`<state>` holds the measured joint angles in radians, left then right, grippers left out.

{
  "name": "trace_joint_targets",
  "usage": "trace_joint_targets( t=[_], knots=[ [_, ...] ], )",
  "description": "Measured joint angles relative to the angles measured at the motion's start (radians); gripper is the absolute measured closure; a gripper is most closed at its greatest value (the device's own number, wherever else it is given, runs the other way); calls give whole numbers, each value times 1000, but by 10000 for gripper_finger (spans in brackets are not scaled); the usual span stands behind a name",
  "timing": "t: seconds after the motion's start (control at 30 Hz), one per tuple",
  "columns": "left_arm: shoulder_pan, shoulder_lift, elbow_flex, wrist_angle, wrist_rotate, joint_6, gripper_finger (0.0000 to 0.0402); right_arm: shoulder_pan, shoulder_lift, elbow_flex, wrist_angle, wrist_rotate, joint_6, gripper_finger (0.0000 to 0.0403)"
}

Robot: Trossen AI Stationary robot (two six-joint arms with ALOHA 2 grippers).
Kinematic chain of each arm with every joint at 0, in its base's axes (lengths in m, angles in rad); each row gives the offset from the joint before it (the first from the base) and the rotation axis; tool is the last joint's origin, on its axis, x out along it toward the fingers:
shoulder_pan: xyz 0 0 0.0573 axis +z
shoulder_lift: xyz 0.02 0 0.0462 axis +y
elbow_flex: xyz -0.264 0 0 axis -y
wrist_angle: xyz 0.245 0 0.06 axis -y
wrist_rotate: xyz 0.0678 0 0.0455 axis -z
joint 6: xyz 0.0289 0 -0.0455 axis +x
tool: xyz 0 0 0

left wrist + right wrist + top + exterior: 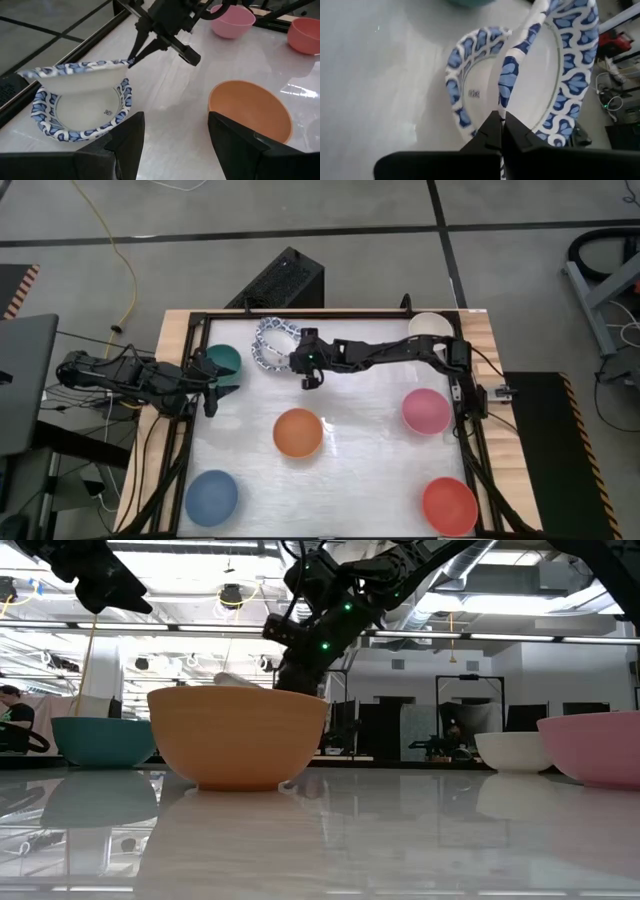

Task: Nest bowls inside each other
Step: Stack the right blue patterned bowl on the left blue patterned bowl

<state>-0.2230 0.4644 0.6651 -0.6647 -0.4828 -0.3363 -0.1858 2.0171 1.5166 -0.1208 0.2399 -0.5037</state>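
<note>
I'm pinching a patterned bowl's (80,80) rim in my right claw (501,131), hanging tilted directly over its twin (75,120) at upper centre.

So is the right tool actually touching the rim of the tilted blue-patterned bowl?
Touching. The right wrist view shows the right tool pinched shut on the tilted blue-patterned bowl at its rim.
</note>
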Motion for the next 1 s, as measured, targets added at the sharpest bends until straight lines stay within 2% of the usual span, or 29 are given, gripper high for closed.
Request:
trace_joint_targets(
  t=[0.17,0.53,0.67,0.87,1.0],
  knots=[
    [0,0,0,0,0,0,193,1,0,0,-44,-9,-43,360],
    [0,0,0,0,0,-21,193,5,0,0,-15,-34,-47,234],
    [0,0,0,0,0,-25,193,19,-2,0,3,-36,-54,204],
    [0,0,0,-7,1,-24,193,71,-5,0,1,-4,-96,208],
    [0,0,0,-24,1,-25,193,95,-4,0,-6,107,-95,256]
  ],
)
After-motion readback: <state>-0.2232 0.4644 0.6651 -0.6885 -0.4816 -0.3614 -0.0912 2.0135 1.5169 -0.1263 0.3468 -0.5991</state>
